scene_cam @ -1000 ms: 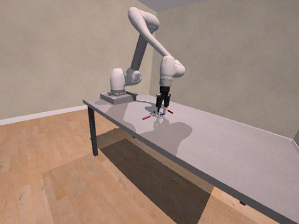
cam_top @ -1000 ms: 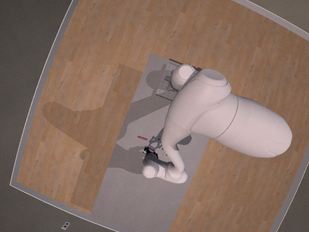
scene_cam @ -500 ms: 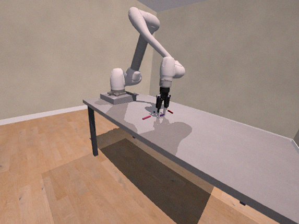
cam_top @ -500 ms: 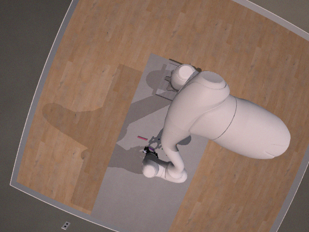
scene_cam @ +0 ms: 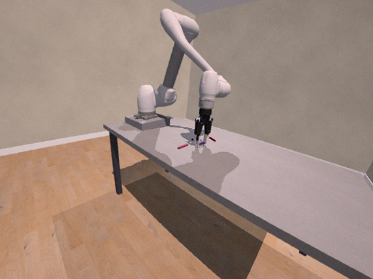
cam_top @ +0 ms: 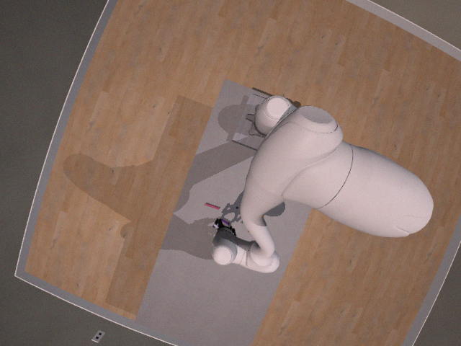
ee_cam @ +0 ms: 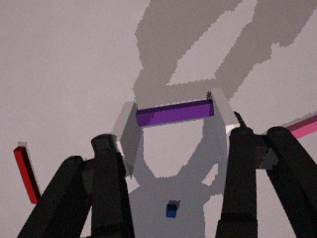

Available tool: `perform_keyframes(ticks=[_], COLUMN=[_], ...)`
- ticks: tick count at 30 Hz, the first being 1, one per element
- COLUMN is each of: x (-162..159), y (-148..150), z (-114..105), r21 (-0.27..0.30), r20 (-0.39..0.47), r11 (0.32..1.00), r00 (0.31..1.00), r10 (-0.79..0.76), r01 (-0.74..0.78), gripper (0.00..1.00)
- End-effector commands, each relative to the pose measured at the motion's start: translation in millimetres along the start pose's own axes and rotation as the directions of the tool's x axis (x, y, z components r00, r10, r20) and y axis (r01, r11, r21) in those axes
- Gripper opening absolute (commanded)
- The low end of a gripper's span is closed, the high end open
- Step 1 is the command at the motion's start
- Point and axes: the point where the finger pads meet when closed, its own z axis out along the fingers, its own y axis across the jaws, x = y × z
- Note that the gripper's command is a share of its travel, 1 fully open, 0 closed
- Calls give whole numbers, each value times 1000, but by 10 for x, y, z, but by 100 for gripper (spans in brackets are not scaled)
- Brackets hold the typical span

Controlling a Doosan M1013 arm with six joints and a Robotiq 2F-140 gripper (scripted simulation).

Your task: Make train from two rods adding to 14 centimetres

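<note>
wrist view, left to right: red rod [ee_cam: 26,174] flat on grey table [ee_cam: 59,59]; purple rod [ee_cam: 174,113] clamped end to end in the gripper [ee_cam: 173,119]; blue rod [ee_cam: 172,210] below it; pink rod [ee_cam: 303,126] at right edge.

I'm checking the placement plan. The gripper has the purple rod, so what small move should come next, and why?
Probably lower it level onto the table. The gripper is shut on the purple rod, which hangs flat close above the surface, apart from the red rod, pink rod and blue rod. No green partner is in view.
</note>
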Motion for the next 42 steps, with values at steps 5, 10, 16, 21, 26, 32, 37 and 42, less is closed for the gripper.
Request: perform_keyframes(ticks=[5,10,16,21,26,32,37,42], x=[0,0,0,0,0,0,0,0], y=[-1,-1,-1,-1,-1,-1,-1,-1], z=[-1,-1,6,23,66,107,114,115], r21=[0,0,0,0,0,0,0,0], r20=[0,0,0,0,0,0,0,0], r11=[1000,1000,1000,1000,1000,1000,1000,1000], r00=[1000,1000,1000,1000,1000,1000,1000,1000], r10=[0,0,0,0,0,0,0,0], r01=[0,0,0,0,0,0,0,0], gripper=[36,36,36,36,36,36,36,36])
